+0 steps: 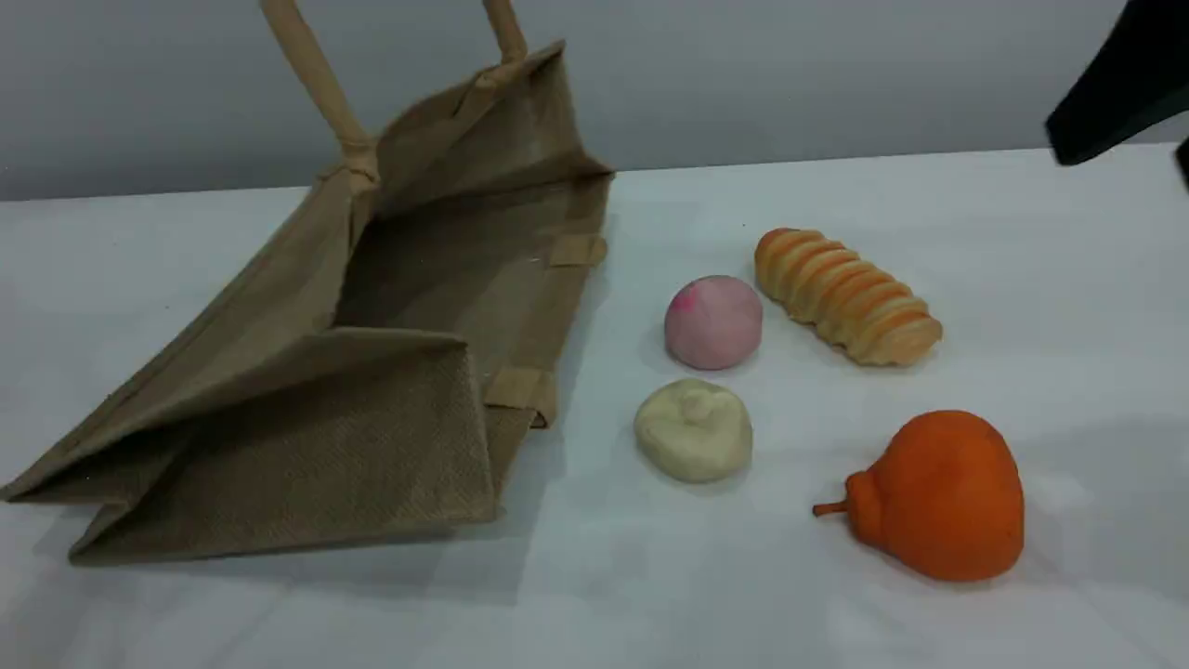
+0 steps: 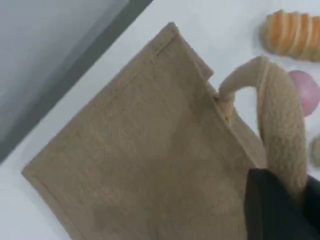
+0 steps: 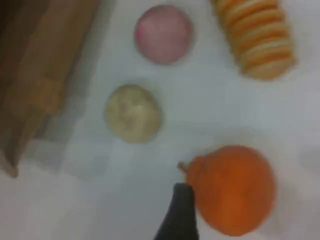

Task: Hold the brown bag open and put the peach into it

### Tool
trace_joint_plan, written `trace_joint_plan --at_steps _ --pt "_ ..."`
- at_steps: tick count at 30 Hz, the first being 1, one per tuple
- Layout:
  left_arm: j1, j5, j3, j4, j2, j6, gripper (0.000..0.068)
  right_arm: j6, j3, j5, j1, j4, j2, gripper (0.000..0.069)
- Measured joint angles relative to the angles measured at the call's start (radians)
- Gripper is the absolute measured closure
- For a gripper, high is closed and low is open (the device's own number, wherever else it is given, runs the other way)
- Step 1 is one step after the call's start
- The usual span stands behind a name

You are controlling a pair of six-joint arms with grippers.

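The brown bag [image 1: 372,372] lies on its side at the left of the table, its mouth facing right and held open. One beige handle [image 1: 316,84] is pulled up past the top edge. In the left wrist view my left gripper [image 2: 285,202] is shut on that handle [image 2: 282,115], above the bag [image 2: 140,150]. The peach [image 1: 713,321], pale pink with a brighter blotch, rests just right of the bag's mouth and also shows in both wrist views [image 2: 306,90] [image 3: 163,33]. My right gripper [image 3: 179,215] hovers open and empty high above the table; its dark arm [image 1: 1115,93] enters at the top right.
A cream lumpy ball [image 1: 693,430] sits just in front of the peach. A ridged orange bread roll [image 1: 847,295] lies to the peach's right. An orange pear-shaped fruit [image 1: 938,495] with a stem sits near the front right. A grey wall runs behind the table.
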Motion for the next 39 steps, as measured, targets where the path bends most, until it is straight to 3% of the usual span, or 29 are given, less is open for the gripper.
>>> trace_joint_plan --at_steps 7,16,25,39 --pt "0.0 -0.003 0.0 -0.063 -0.012 0.108 0.0598 -0.15 -0.001 0.078 0.012 0.151 0.055 0.0109" --pt "0.0 -0.003 0.0 -0.113 -0.032 0.199 0.0598 -0.188 -0.048 0.062 0.134 0.173 0.155 0.0109" --pt "0.0 -0.002 0.0 -0.109 -0.081 0.226 0.0598 -0.192 -0.072 -0.06 0.171 0.18 0.31 0.0109" --pt "0.0 -0.002 0.0 -0.101 -0.099 0.226 0.0598 -0.255 -0.224 -0.085 0.262 0.241 0.529 0.0109"
